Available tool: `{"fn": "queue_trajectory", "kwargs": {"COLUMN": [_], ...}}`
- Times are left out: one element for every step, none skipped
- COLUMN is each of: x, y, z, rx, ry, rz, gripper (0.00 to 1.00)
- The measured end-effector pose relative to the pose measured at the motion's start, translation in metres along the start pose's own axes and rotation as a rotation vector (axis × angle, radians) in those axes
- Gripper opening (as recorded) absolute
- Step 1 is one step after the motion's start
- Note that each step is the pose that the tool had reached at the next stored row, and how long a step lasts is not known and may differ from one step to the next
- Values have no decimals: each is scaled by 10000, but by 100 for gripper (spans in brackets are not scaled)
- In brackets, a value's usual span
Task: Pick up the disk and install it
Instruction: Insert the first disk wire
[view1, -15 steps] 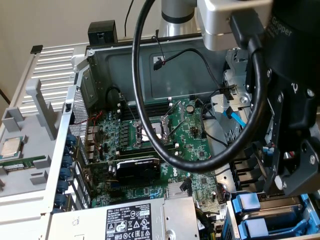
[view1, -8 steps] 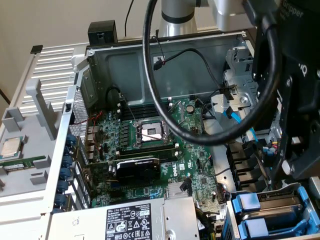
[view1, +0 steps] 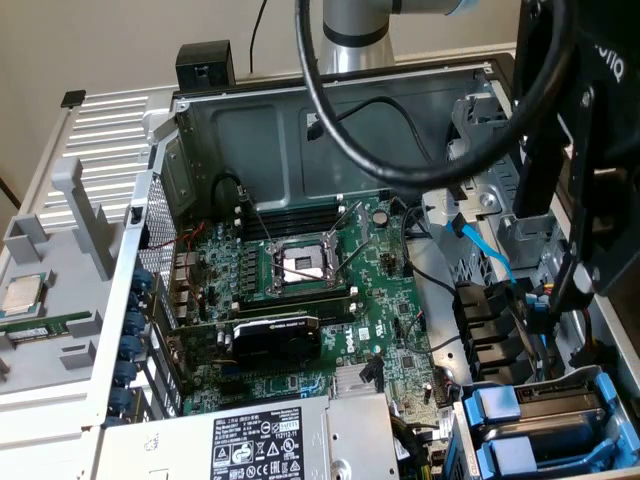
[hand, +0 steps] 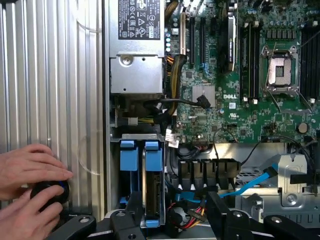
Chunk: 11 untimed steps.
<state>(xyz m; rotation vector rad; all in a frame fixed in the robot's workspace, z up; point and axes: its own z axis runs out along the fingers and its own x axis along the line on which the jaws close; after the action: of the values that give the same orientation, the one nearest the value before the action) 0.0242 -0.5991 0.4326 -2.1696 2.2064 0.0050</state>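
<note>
End effector wide open w/ nothing held, over blue drive carriers.

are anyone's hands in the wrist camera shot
Yes, two hands rest on the ribbed metal panel, holding a small black object.

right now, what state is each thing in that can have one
gripper: open, holding nothing
computer case: side off, interior exposed
CPU socket: levers raised
blue drive carriers: slotted in, side by side
CPU chip: lying flat outside the case
person's hands: wrapped around a black round object
</note>
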Motion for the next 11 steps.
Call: {"fn": "queue_trajectory", "kwargs": {"x": [-13,-25,-34,-43,-51,-57,-62,-67,-71,-75,-80], "y": [-2,-4,-4,-4,-4,-4,-5,-5,-5,-5,-5], "z": [-13,-23,-29,-33,-37,-38,-39,-38,-38,-37,-38], "rx": [45,104,162,223,289,354,410,450,484,529,578], "ry": [4,6,6,5,6,6,6,7,7,7,10], "rz": [11,29,48,72,101,131,164,196,231,269,311], "gripper": [63,63,63,63,63,63,63,63,63,63,63]}}
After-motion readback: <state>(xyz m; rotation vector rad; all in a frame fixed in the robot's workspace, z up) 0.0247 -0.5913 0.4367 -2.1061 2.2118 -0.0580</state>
